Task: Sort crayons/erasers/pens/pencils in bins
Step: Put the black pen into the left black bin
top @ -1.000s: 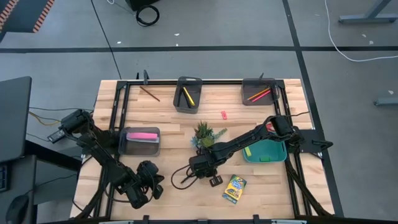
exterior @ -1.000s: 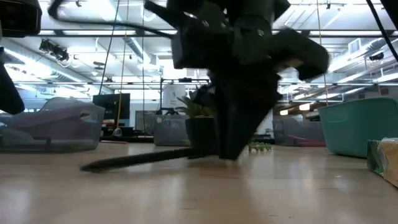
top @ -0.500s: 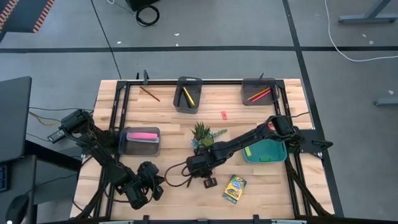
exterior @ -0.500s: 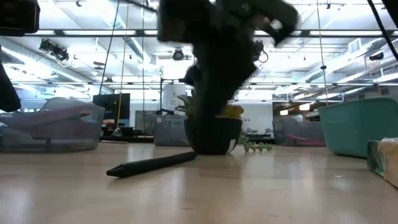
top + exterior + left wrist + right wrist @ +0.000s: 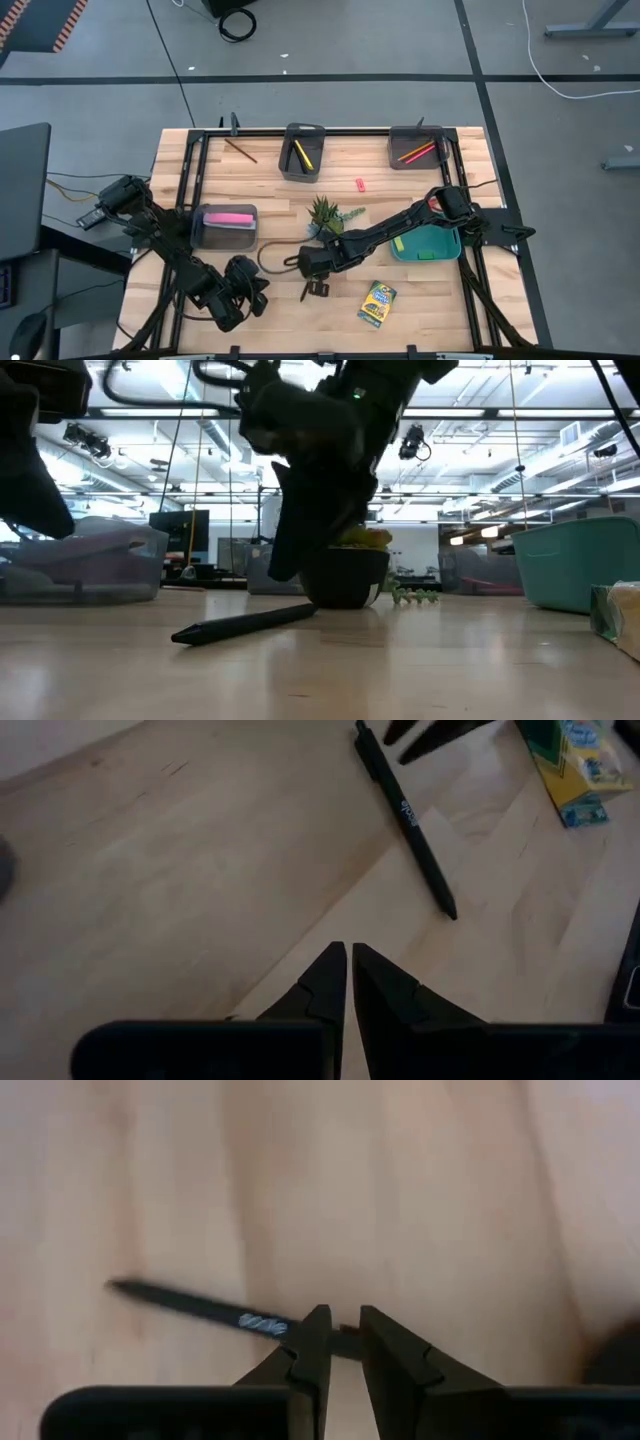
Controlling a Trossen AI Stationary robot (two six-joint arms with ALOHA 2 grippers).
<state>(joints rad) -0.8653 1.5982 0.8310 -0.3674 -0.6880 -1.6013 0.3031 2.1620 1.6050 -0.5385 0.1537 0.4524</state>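
Observation:
A black pen [image 5: 245, 623] lies flat on the wooden table near its front middle, also seen in the left wrist view [image 5: 405, 815] and the right wrist view [image 5: 190, 1308]. My right gripper [image 5: 346, 1325] hangs just above the pen's one end, fingers pointing down and a narrow gap apart, with nothing between them. My left gripper [image 5: 349, 960] waits shut over bare wood at the front left [image 5: 248, 298]. The yellow-and-green crayon box [image 5: 377, 303] lies flat to the right of the pen.
A potted plant [image 5: 330, 215] stands just behind the pen. A grey bin [image 5: 225, 228] holds a pink bar, a dark bin [image 5: 302, 152] pens, a grey bin [image 5: 415, 150] pencils. A teal bin [image 5: 430, 245] sits at the right. A red eraser [image 5: 360, 184] lies loose.
My right gripper has risen off the table, rolled about its own axis and drifted toward the table's left edge. The pen slid a little along the table at first and has lain still since.

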